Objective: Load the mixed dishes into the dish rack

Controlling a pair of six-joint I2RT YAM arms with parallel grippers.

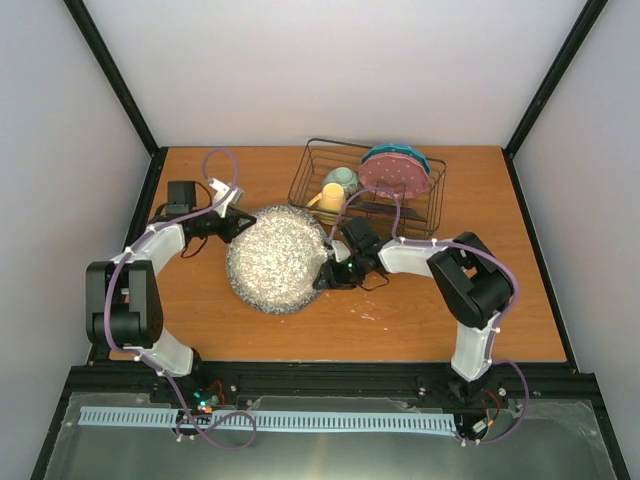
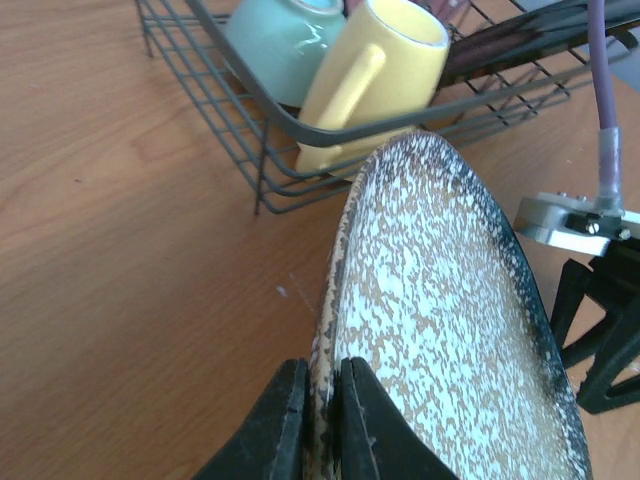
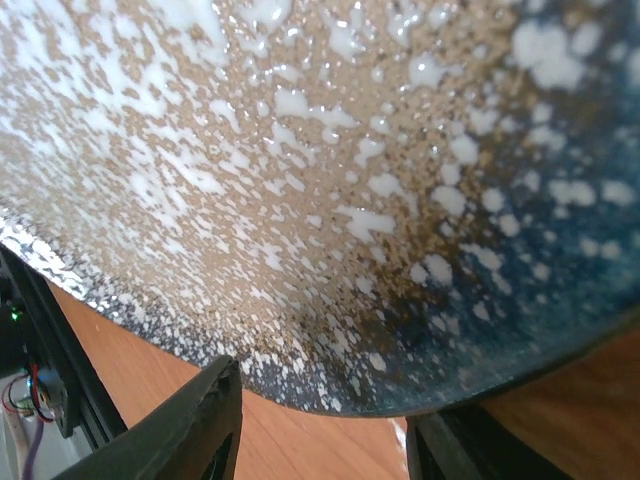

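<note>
The large grey speckled plate (image 1: 278, 258) is tilted up in the middle of the table, just in front of the black wire dish rack (image 1: 425, 215). My left gripper (image 1: 238, 226) is shut on the plate's left rim; in the left wrist view both fingers (image 2: 280, 420) pinch the rim of the plate (image 2: 450, 300). My right gripper (image 1: 335, 268) is open at the plate's right edge, its jaws spread under the plate's rim (image 3: 330, 180). The yellow mug (image 1: 331, 196), the pale green bowl (image 1: 343, 179), the pink dotted plate (image 1: 395, 175) and the teal plate (image 1: 412, 156) are in the rack.
A dark flat piece (image 1: 385, 208) lies on the rack's floor; I cannot tell what it is. The rack's near corner (image 2: 262, 160) stands close to the speckled plate's far rim. The black block (image 1: 181, 193) near the table's left edge is part of my left arm's wrist. Purple cables loop over both arms.
</note>
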